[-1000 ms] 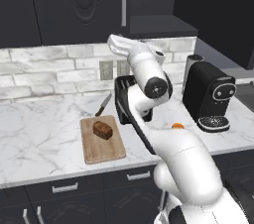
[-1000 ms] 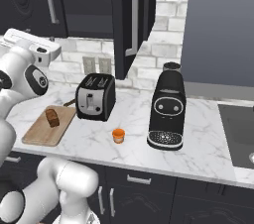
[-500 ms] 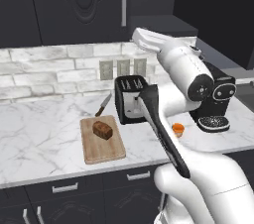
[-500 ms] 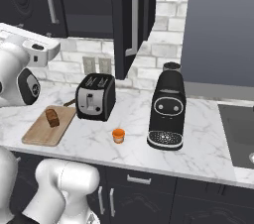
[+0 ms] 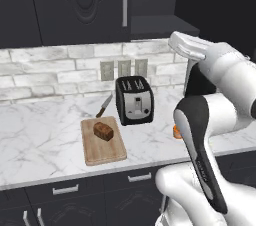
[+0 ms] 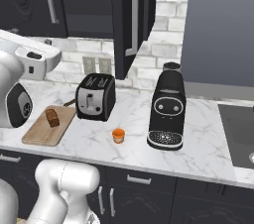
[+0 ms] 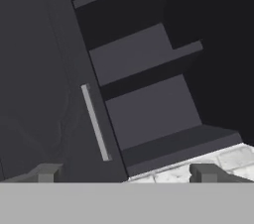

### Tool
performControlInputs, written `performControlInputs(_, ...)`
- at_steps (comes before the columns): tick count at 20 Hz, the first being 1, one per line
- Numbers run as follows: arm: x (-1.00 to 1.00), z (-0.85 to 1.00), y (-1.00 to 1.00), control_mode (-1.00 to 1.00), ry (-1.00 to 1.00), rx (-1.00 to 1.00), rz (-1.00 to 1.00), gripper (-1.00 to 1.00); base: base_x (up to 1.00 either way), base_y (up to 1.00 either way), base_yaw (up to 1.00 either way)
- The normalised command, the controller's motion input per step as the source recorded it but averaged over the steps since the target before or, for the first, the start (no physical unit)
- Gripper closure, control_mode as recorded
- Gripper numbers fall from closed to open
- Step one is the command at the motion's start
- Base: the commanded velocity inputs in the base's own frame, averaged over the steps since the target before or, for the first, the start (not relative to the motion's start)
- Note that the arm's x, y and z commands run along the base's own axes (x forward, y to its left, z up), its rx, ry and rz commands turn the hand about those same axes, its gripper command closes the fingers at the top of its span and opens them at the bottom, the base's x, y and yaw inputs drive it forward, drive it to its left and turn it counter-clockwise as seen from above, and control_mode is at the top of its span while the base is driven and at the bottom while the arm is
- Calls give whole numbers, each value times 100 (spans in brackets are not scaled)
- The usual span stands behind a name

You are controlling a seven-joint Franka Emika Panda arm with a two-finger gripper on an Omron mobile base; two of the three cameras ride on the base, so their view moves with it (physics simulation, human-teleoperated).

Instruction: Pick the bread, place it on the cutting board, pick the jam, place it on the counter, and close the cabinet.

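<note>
Counter (image 6: 208, 134) holds bread (image 5: 103, 131) on cutting board (image 5: 102, 141) and jam (image 6: 118, 135) near front edge; empty gripper (image 7: 124, 174), fingers spread, faces open cabinet (image 7: 149, 104) to close it.

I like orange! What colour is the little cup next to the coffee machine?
The jam is orange; the right base view shows it best.

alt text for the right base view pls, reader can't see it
A dark upper cabinet hangs with its door swung open above a white marble counter. On the counter, from left: a brown bread loaf on a wooden cutting board, a black toaster, a small orange jam jar and a black coffee machine. The white robot arm rises at the left edge.
</note>
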Motion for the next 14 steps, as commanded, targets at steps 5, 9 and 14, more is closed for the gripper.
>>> performControlInputs(5, -83, 0, -62, -100, 0, 0, 3, -100, 0, 0, 0)
performControlInputs(9, -81, 0, -53, -100, 0, 0, 3, -100, 0, 0, 0)
performControlInputs(14, -61, -1, -43, -100, 0, -6, 0, -100, 0, 0, 0)
